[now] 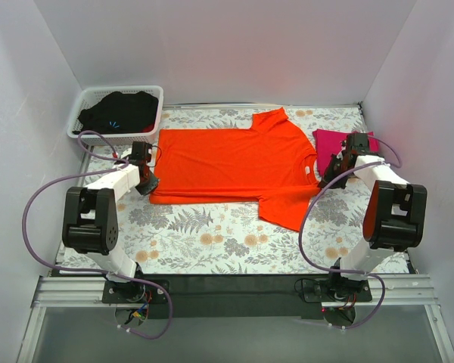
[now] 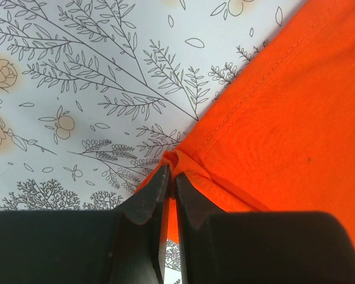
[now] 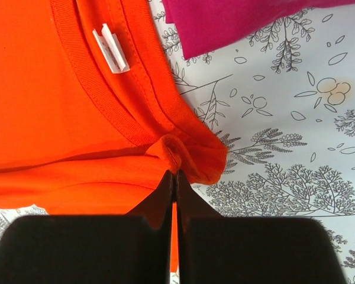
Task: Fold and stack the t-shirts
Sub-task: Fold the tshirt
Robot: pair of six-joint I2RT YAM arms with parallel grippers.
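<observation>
**Both my grippers pinch the orange shirt, one at each end**

The bright orange short-sleeved cloth t-shirt [image 1: 234, 170] lies spread flat across the middle of the table, turned sideways: its hem points to my left and its collar to my right. One sleeve reaches toward the far wall and the other toward my bases.

My left gripper [image 2: 171, 174] is closed on the near-left corner of the hem. In my left wrist view a small peak of orange cloth is bunched up between the two dark fingers, and the hem's stitching runs away from it up and to the right.

My right gripper [image 3: 173, 177] is closed on the shirt right by the neck opening. A little fold of orange fabric puckers up where the fingertips meet, just below the ribbed collar (the white label sewn inside it shows clearly in my right wrist view).

The magenta-pink cloth t-shirt [image 1: 334, 144] lies at the far right of the table, just beside the orange collar and just beyond my right gripper. I cannot tell how neatly it is folded.

Both shirts lie on the white table cover printed with grey ferns and pale flowers [image 1: 212, 242]. At the far left corner stands a white plastic lattice basket [image 1: 125, 88] holding a heap of black cloth [image 1: 117, 112].
</observation>
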